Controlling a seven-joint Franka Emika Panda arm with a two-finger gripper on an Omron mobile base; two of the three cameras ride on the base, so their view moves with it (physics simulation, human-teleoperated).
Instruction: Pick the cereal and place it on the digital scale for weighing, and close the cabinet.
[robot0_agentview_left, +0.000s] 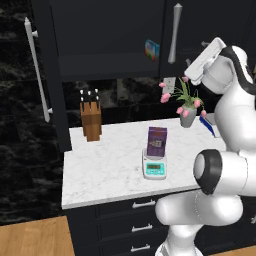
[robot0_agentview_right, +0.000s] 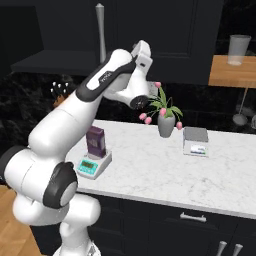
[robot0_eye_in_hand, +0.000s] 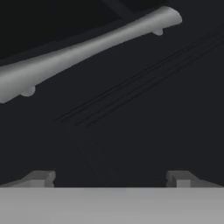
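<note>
Cereal stands on the digital scale at frame centre; gripper spread wide facing the cabinet door's bar handle.

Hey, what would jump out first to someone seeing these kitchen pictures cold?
Probably the purple cereal box standing upright on the teal digital scale, mid-counter. Next, the black cabinet above: its left door is swung wide open. The white arm reaches up with its open gripper facing the right door's silver handle. Pink flowers brighten the back of the counter.
</note>
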